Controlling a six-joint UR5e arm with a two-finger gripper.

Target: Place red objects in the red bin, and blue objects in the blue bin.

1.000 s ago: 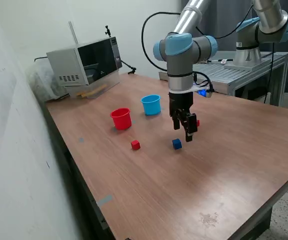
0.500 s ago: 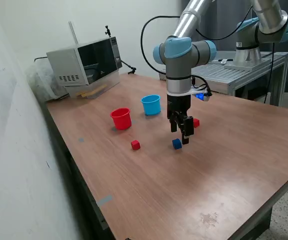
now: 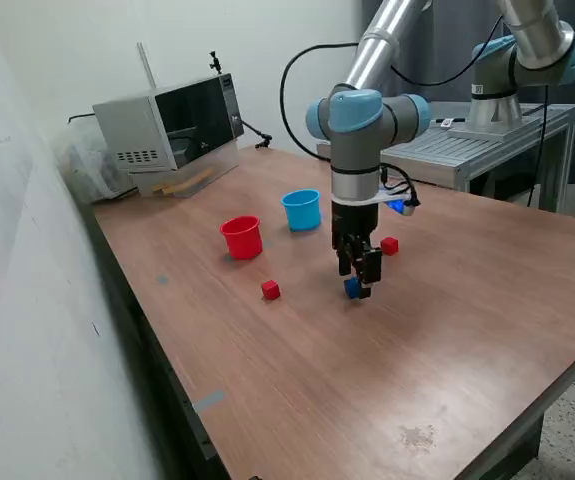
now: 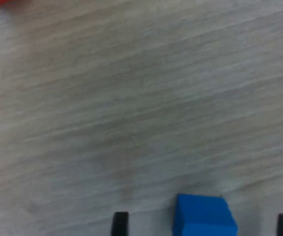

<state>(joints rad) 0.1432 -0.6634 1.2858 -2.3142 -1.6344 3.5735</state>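
My pincer [image 3: 357, 277] points straight down at a wooden table [image 3: 447, 330]; its two black fingers [image 4: 120, 223] stand apart, one on each side of a small dark blue cube [image 3: 351, 288], with bare wood showing between each finger and the cube in the wrist view; nothing is clamped. In the wrist view the blue cube [image 4: 204, 215] lies flat on the grain, about midway between the two fingers; whether the fingertips touch the table I cannot tell.

Taking the blue cube as the centre of a clock in the exterior view, a small red cube [image 3: 271, 290] rests on the table at nine o'clock, well apart; a second red cube [image 3: 389, 246] lies at about one o'clock, near my wrist and apart from it; a second blue cube is nowhere I can see. The red bin [image 3: 242, 238], a small cup standing upright with its mouth up, is at about ten o'clock; the light blue bin [image 3: 302, 210], the same shape and also upright, stands at eleven o'clock, beside the red one without touching it. What the bins hold is hidden from this angle.

Far off at ten o'clock, at the table's back corner, sits a grey microwave [image 3: 167, 125]; at two o'clock, beyond the table edge, a second robot arm [image 3: 527, 60] stands on a metal bench [image 3: 467, 150].
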